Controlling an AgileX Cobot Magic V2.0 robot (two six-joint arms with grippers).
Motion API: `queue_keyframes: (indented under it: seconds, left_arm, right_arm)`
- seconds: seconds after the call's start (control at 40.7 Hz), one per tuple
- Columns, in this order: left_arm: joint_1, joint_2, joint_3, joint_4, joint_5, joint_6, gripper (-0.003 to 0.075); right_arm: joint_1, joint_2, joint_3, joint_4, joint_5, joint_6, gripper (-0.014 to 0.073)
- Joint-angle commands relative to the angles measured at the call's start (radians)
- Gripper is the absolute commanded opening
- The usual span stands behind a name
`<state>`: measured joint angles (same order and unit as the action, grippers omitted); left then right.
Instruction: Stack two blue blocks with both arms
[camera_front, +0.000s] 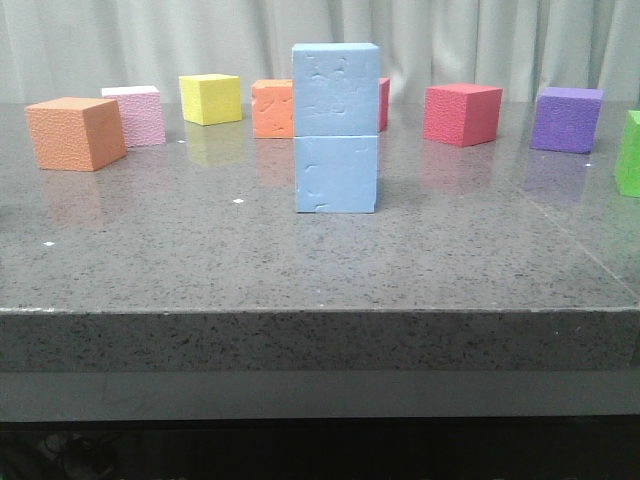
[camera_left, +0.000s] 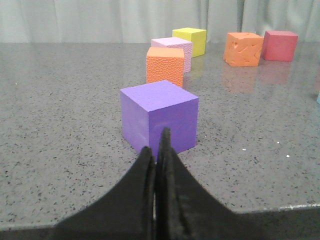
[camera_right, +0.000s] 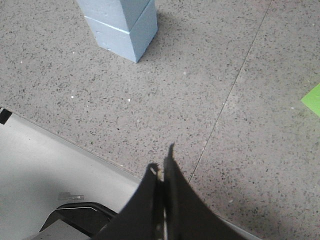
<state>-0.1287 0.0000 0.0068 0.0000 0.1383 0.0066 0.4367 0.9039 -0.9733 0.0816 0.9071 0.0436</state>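
The two blue blocks stand stacked in the middle of the table, the upper block (camera_front: 336, 88) squarely on the lower block (camera_front: 336, 174). The right wrist view shows the stack (camera_right: 120, 42) some way ahead of my right gripper (camera_right: 162, 160), which is shut and empty over the table's front edge. My left gripper (camera_left: 156, 146) is shut and empty, low over the table, just short of a purple cube (camera_left: 160, 115). Neither gripper shows in the front view. A blue sliver (camera_left: 318, 98) sits at the edge of the left wrist view.
Along the back of the table stand an orange cube (camera_front: 76, 132), a pink cube (camera_front: 136, 114), a yellow cube (camera_front: 211, 98), a second orange cube (camera_front: 272, 108), a red cube (camera_front: 461, 113), a purple cube (camera_front: 566, 118) and a green cube (camera_front: 630, 152).
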Motion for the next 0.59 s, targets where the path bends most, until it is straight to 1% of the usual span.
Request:
queue_keyframes:
  seconds: [0.0, 0.049, 0.074, 0.123, 0.565]
  left_arm:
    - [0.013, -0.026, 0.023, -0.01, -0.138, -0.007, -0.0018]
    - [0.028, -0.031, 0.039, -0.013, -0.165, -0.007, -0.0018]
    - [0.038, -0.031, 0.034, -0.021, -0.146, -0.007, -0.0018]
    - [0.049, -0.031, 0.037, -0.03, -0.158, -0.007, -0.0018]
    - [0.049, -0.029, 0.037, -0.03, -0.165, -0.007, -0.0018]
  right_arm:
    - [-0.004, -0.006, -0.024, -0.007, -0.055, -0.001, -0.0069]
    - [-0.004, -0.006, -0.024, -0.007, -0.055, -0.001, -0.0069]
    - [-0.004, -0.006, -0.024, -0.007, -0.054, -0.001, -0.0069]
    - [-0.004, -0.007, -0.024, -0.007, -0.054, -0.001, -0.0069]
    - [-0.004, -0.007, -0.024, -0.007, -0.052, -0.001, -0.0069]
